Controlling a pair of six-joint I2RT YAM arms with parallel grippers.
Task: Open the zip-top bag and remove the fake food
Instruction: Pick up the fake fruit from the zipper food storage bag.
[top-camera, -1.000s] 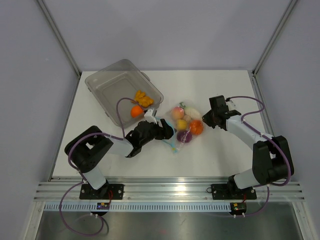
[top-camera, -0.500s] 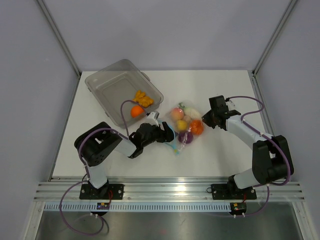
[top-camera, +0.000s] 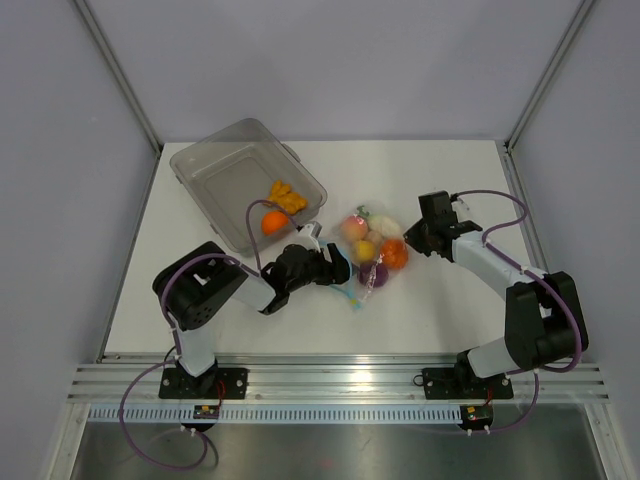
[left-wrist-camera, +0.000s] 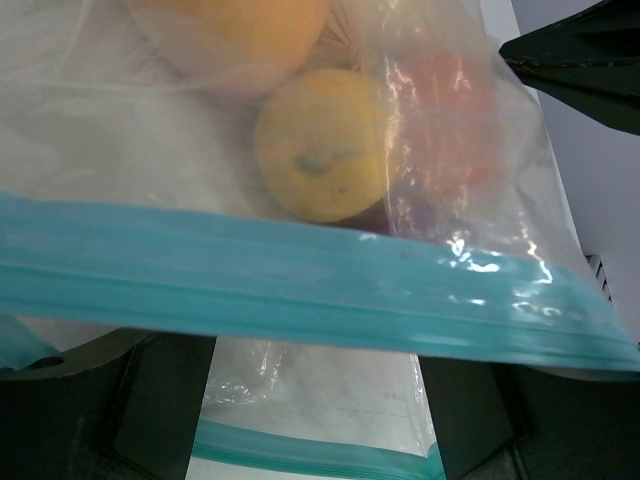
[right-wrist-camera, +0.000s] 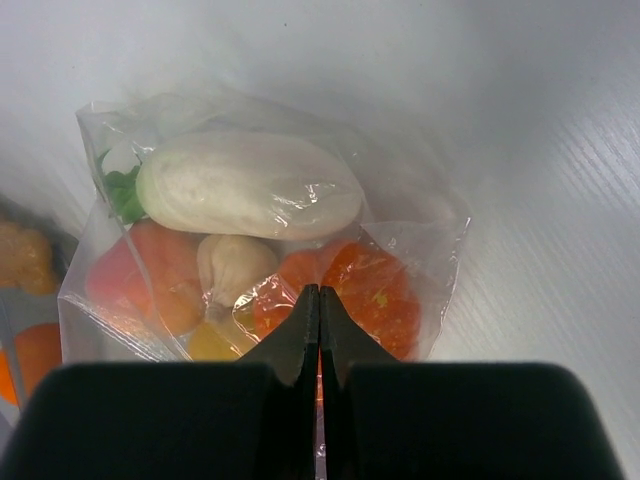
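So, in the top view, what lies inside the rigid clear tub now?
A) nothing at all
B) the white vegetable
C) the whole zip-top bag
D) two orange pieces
D: the clear tub holds a round orange piece and a lumpy yellow-orange piece, while the zip-top bag with the white vegetable lies outside it on the table.

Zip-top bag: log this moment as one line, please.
left pincer open, zip strip across its gap | right pincer shut on zip-top bag | fake food inside bag
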